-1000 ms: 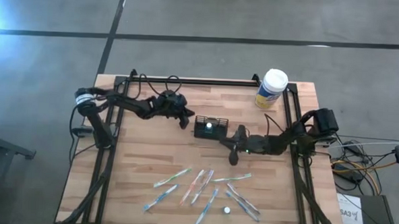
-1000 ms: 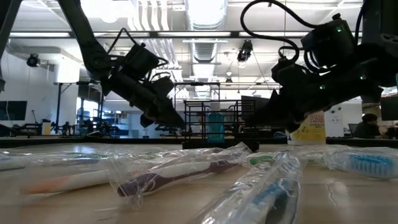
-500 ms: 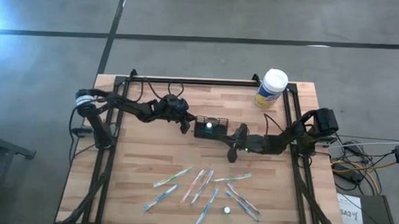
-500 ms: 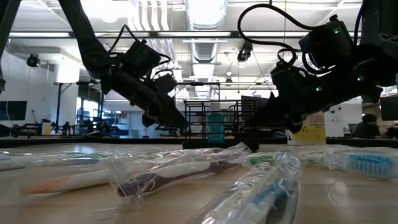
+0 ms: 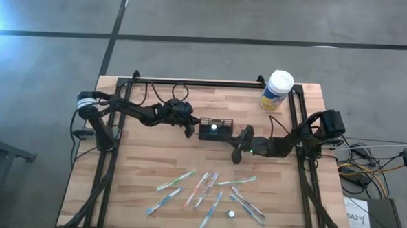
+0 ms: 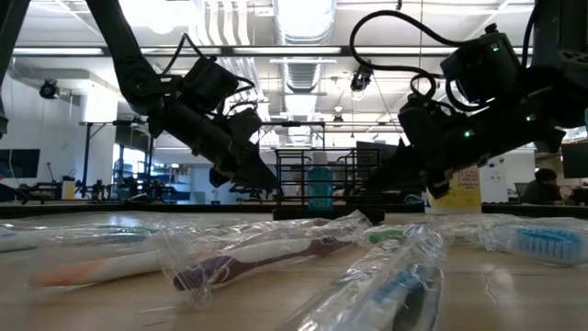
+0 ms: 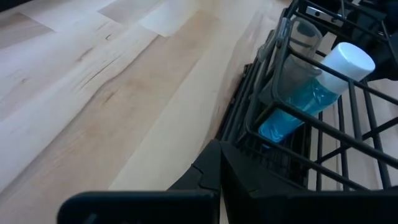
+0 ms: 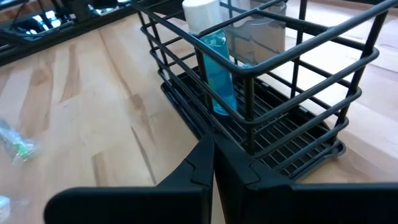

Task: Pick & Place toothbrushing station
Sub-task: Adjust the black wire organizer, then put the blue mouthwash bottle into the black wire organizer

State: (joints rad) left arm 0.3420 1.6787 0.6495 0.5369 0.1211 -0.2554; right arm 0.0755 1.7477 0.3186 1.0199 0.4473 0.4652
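The black wire caddy (image 5: 215,129) stands on its base mid-table and holds a blue bottle with a white cap (image 8: 211,68) and a clear cup (image 8: 261,31). It also shows in the low view (image 6: 317,179). My left gripper (image 5: 190,129) is shut and low at the caddy's left end, its tips (image 7: 218,152) by the base rim. My right gripper (image 5: 233,139) is shut and low at the caddy's near right corner, its tips (image 8: 210,146) by the base. My left gripper's shut fingertips come in slanting down from the table's left, right at the caddy's base rim (image 7: 239,134); I cannot tell whether they touch it. My right gripper's shut fingertips come in low from the right at the base's corner (image 8: 193,124); I cannot tell whether they touch it.
Several wrapped toothbrushes (image 5: 207,191) lie spread near the front edge, close in the low view (image 6: 266,253). A white-lidded yellow-and-blue canister (image 5: 277,90) stands at the far right corner. A small white round thing (image 5: 231,213) lies among the brushes.
My left gripper has gone toward the table's front, up to the caddy's left end. My right gripper has shifted slightly toward the caddy. The caddy has shifted slightly to the right.
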